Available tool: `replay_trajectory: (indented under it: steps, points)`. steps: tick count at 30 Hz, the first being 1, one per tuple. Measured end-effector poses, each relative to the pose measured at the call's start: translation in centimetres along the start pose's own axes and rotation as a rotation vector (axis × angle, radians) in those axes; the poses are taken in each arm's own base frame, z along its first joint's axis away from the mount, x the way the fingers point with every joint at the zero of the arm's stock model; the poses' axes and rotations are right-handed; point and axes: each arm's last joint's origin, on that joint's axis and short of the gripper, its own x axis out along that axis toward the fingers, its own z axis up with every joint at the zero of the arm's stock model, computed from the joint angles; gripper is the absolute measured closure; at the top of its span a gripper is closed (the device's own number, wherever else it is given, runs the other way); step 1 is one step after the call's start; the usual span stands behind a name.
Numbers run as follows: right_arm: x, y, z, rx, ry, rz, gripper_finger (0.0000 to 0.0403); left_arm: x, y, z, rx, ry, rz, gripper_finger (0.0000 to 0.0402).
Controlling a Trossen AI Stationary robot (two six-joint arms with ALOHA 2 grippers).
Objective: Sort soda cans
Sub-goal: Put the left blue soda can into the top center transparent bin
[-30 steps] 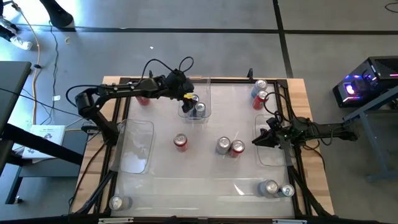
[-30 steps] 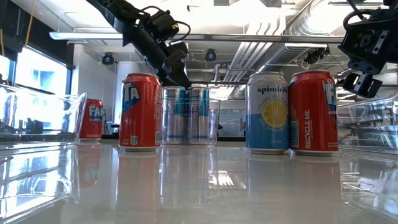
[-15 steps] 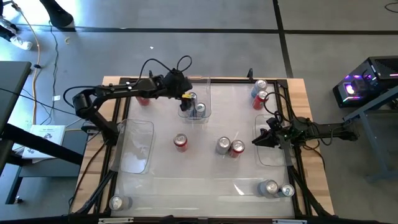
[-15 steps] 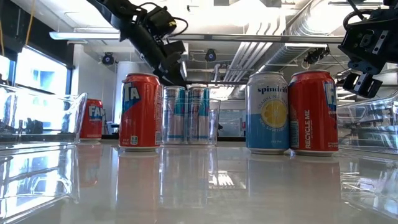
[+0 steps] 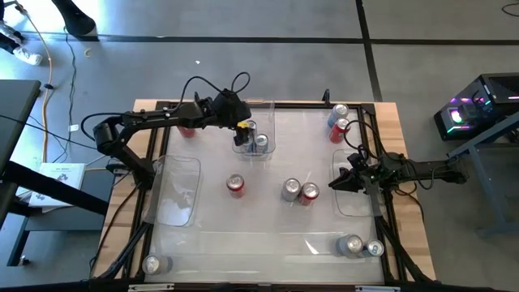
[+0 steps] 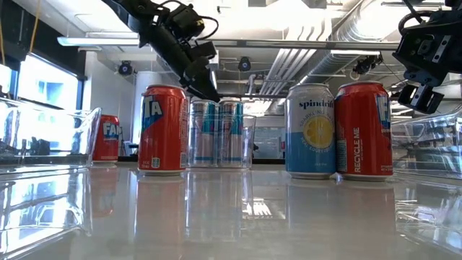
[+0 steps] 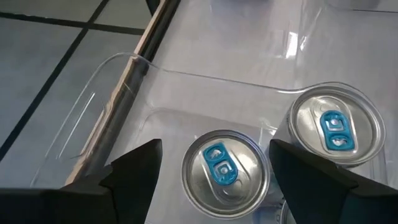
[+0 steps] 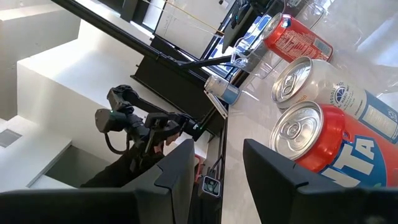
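Release looks like the step in hand — the left gripper (image 5: 244, 128), jaws spread and empty, hangs over the clear rectangular plastic bin (image 5: 268, 118) at the table's far edge, which holds 3 silver soda cans (image 7: 224, 170) upright. Next comes a lift clear, then a reach for another can (my judgement). The right gripper (image 5: 337, 185), partly open and holding nothing, waits over a right-side bin.

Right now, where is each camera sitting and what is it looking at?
High view: above the table, looking straight down; both arms show, left gripper over the bin.
Low view: at tabletop height, facing cans; arms hang from above.
Left wrist view: on the left arm, looking down at three silver cans; its open fingers show.
Right wrist view: on the right arm, facing a red can.
High and left wrist views share the binned cans.
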Motion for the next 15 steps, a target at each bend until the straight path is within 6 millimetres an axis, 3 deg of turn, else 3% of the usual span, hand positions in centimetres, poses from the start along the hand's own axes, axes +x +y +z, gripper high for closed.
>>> replay_trajectory:
  steps: [15]
  points:
    - [0.0, 0.0, 0.0, 0.000, 0.000, 0.000, 0.0270, 1.6, 0.2, -0.5, 0.003, 0.035, 0.038, 0.0091]
